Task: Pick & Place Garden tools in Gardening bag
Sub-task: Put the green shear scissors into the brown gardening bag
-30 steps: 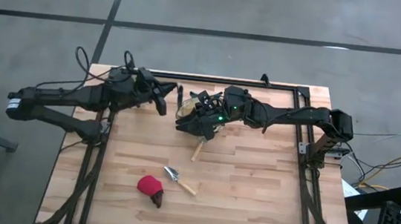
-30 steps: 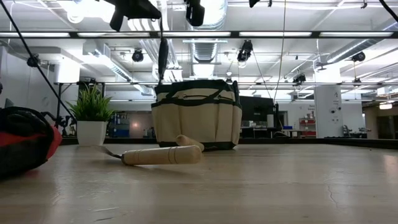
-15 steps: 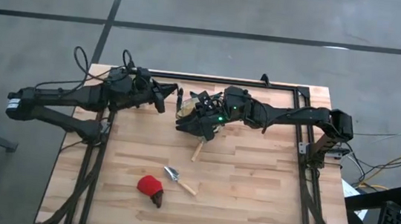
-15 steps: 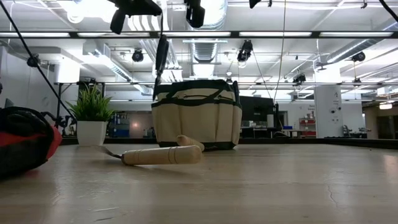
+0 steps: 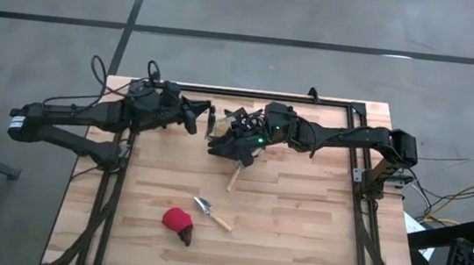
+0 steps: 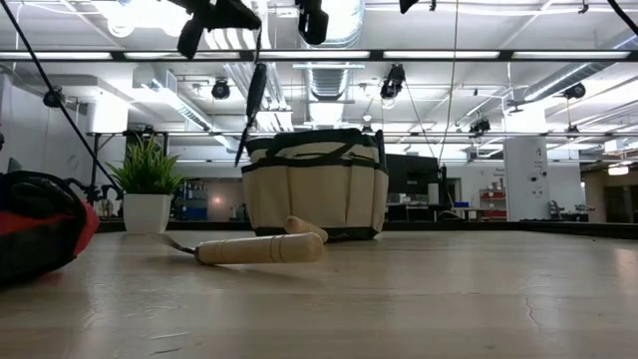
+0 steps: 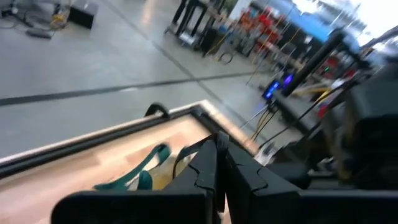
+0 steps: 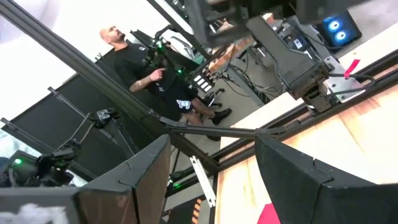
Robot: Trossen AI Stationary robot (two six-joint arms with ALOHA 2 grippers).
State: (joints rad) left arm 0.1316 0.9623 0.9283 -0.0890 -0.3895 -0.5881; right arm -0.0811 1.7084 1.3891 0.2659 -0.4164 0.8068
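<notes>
Take the gardening bag as your landmark; it stands upright toward the far edge of the table, tan with dark trim.

Nearest to you in the low view, well short of the bag, the red rounded item with its dark tip lies on the wood. Just beside it, a little closer to the bag, you have a silver trowel with a wooden handle, lying flat. Closer still to the bag, a second wooden handle rests on the table with its far end close under the right arm; you cannot see its blade from above.

At the bag itself, your right gripper hangs directly over the opening and covers most of it from above. Its jaws stand part open, and its wrist view shows nothing between them.

Just to the left of the bag, your left gripper is raised above the table with its jaws pressed together, pinching a dark-handled pruner. The pruner hangs tilted, its lower tip beside the bag's upper left rim and not inside it.

Left of the bag and farther back, a small green potted plant stands upright.

Beyond the table, the right wrist view shows a person in dark clothing standing among equipment.
</notes>
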